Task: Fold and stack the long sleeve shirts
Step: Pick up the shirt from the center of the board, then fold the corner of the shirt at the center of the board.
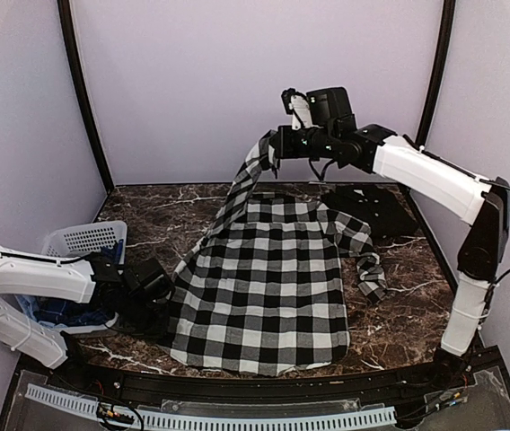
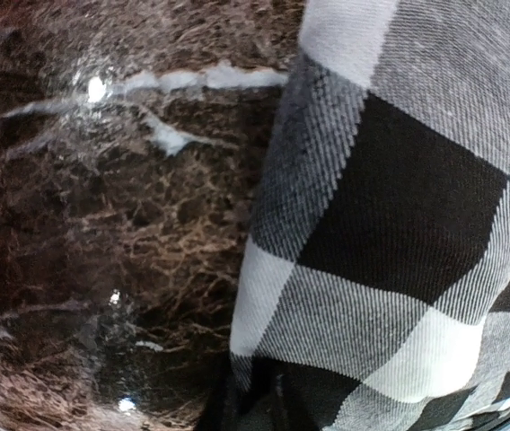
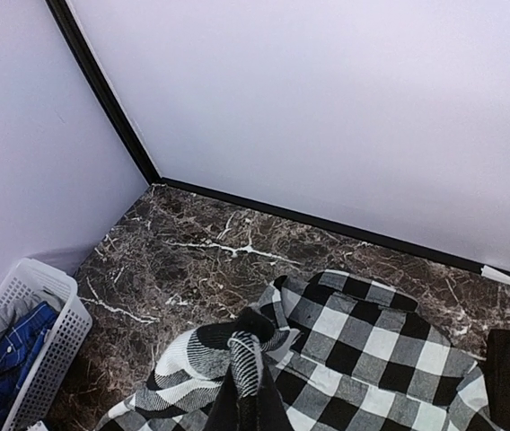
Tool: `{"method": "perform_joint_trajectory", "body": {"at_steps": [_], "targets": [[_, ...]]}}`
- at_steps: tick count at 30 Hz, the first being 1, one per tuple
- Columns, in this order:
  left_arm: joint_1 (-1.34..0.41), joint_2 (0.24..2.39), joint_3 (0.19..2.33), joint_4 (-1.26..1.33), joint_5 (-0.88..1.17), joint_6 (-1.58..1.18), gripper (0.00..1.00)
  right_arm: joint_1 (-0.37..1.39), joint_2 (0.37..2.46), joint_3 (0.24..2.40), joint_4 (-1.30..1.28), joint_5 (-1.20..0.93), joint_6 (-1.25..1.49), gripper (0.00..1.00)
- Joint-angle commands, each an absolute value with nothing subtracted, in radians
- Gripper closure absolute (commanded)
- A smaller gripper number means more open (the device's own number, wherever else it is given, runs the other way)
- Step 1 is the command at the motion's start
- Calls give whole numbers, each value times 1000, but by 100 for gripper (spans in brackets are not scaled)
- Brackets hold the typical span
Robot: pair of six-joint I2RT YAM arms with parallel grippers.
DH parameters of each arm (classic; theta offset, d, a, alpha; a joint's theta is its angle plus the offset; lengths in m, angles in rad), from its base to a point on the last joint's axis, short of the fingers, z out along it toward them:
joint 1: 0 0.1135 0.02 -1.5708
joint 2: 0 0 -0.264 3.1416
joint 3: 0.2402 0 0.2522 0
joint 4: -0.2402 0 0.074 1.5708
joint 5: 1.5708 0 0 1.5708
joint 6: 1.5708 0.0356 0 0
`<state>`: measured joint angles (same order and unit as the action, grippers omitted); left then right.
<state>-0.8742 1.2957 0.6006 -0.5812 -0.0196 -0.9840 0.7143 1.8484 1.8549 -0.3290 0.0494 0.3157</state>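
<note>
Checked shirt (image 1: 264, 287) lies flat, one sleeve (image 1: 240, 193) pinched high between right fingers (image 1: 282, 144).

The shirt (image 2: 399, 206) is matt twill-woven cloth, the table (image 2: 102, 224) glossy veined stone, the basket (image 1: 84, 238) perforated plastic.

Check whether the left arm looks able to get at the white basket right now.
Probably yes: the white basket sits right beside the left arm with nothing between them, though the left gripper is low at the edge of the check shirt, pointing down.
</note>
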Motion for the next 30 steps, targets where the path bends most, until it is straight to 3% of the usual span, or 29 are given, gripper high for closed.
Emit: {"method": "perform_joint_trajectory", "body": {"at_steps": [1, 3, 19, 30], "targets": [[-890, 1320, 610, -599, -49, -992, 96, 704, 1881, 1931, -250, 41, 246, 100], [-894, 1311, 636, -628, -70, -987, 100, 702, 1895, 1941, -230, 37, 228, 100], [-948, 1132, 792, -725, -93, -887, 100, 689, 1923, 1906, -89, 91, 163, 100], [-1010, 1201, 931, -606, 107, -620, 100, 616, 1856, 1847, -73, 155, 142, 100]]}}
